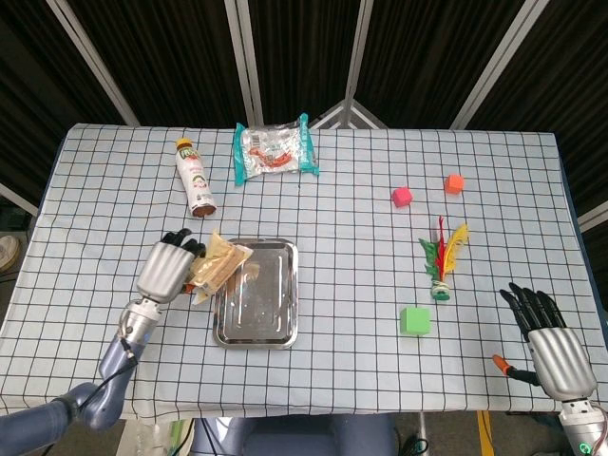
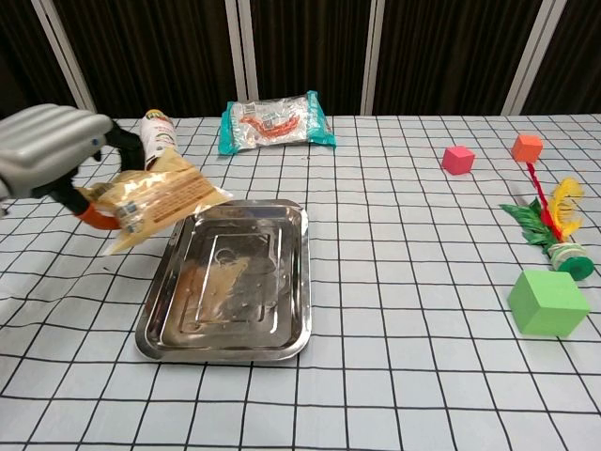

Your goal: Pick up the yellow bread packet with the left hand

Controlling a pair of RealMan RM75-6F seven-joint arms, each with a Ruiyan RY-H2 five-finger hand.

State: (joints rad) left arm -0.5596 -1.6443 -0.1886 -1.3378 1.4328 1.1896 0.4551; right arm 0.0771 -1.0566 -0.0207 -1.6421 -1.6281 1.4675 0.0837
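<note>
My left hand (image 1: pixel 169 267) (image 2: pixel 49 148) holds the yellow bread packet (image 1: pixel 218 264) (image 2: pixel 155 200) in the air, lifted off the cloth. The packet hangs tilted over the left edge of the steel tray (image 1: pixel 256 313) (image 2: pixel 235 310), and its reflection shows in the metal. My right hand (image 1: pixel 549 340) rests at the table's near right corner with its fingers apart and nothing in them; the chest view does not show it.
A bottle (image 1: pixel 195 177) (image 2: pixel 161 148) lies at the back left, beside a teal snack packet (image 1: pixel 275 148) (image 2: pixel 274 121). On the right are a pink cube (image 1: pixel 402 197), an orange cube (image 1: pixel 453 183), a feathered shuttlecock (image 1: pixel 443 258) and a green cube (image 1: pixel 415 320).
</note>
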